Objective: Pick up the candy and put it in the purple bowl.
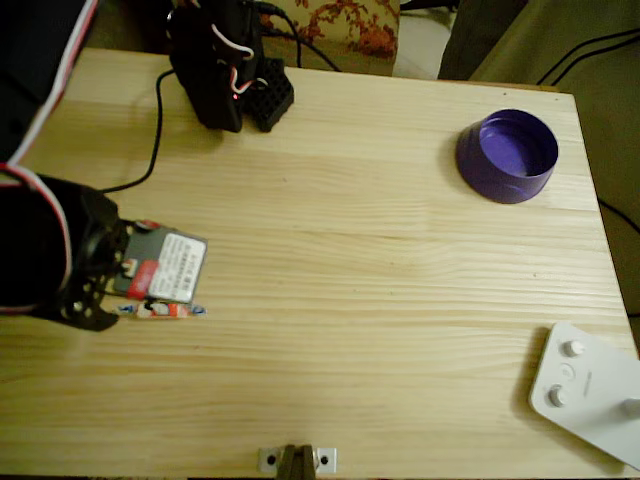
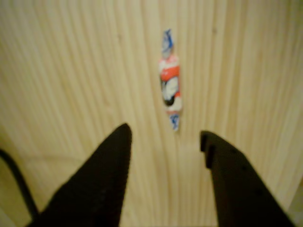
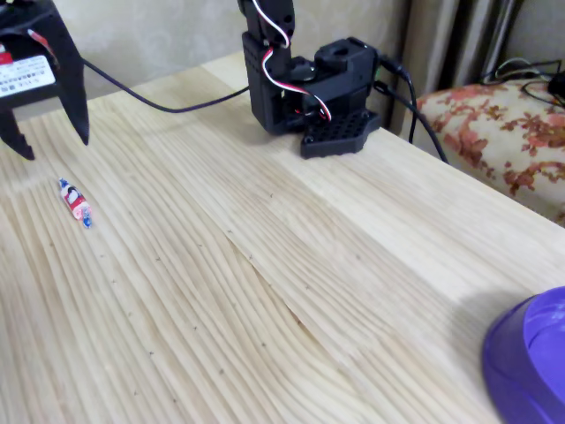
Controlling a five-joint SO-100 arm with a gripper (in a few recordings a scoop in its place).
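The candy [image 2: 170,87] is a small wrapped sweet with a red-and-white middle and bluish twisted ends. It lies flat on the wooden table near the left edge [image 1: 165,310] [image 3: 75,202]. My gripper [image 2: 164,132] [image 3: 55,147] hangs open above the table with nothing between its black fingers. In the wrist view the candy lies just beyond the fingertips, in line with the gap. The purple bowl [image 1: 480,172] stands empty far off at the table's right rear, and part of its wall [image 3: 521,371] shows at the lower right of the fixed view.
The arm's black base [image 1: 225,70] [image 3: 300,84] sits at the table's far edge, with a black cable [image 1: 155,130] trailing across the wood. A white device with knobs [image 1: 590,395] lies at the front right corner. A floral cushion [image 3: 494,132] is beyond the table.
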